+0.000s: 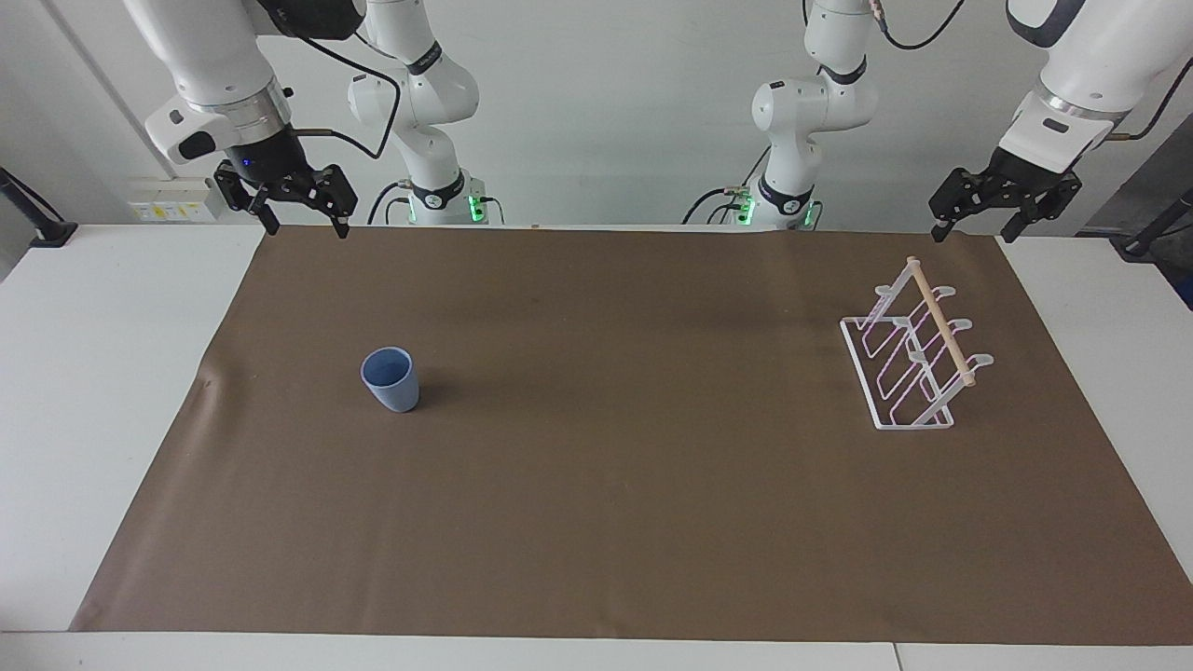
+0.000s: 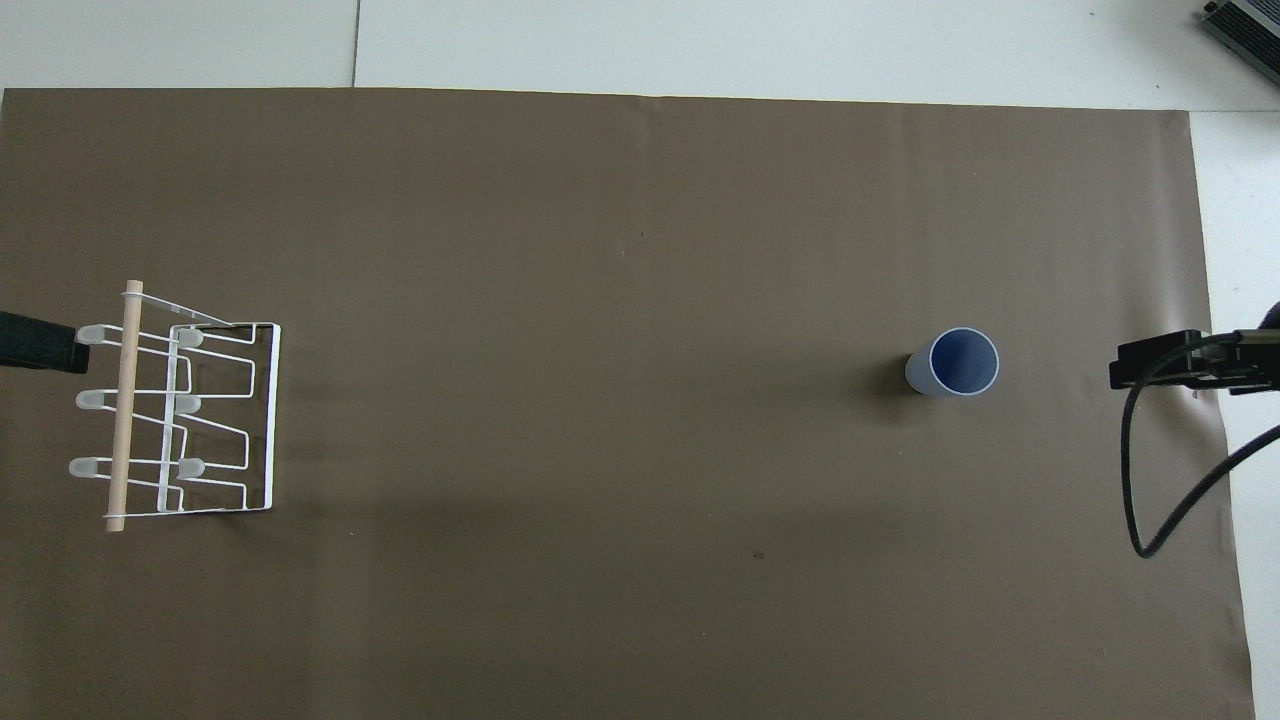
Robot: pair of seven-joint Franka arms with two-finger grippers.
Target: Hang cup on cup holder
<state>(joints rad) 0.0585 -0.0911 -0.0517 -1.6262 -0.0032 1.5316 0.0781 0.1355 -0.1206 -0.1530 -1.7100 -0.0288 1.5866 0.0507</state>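
Observation:
The light-blue cup (image 1: 390, 378) stands upright on the brown mat toward the right arm's end of the table; the overhead view shows its open mouth (image 2: 955, 362). The white wire cup holder (image 1: 909, 359) with its wooden dowel stands toward the left arm's end and also shows in the overhead view (image 2: 180, 410). My right gripper (image 1: 308, 229) hangs open and empty in the air over the mat's edge at the right arm's end, apart from the cup. My left gripper (image 1: 969, 235) hangs open and empty over the mat's edge by the cup holder and waits.
The brown mat (image 1: 615, 485) covers most of the white table (image 1: 84, 373). A black cable (image 2: 1135, 480) loops from the right gripper's wrist. A grey device (image 2: 1245, 30) lies at the table's corner farthest from the robots, at the right arm's end.

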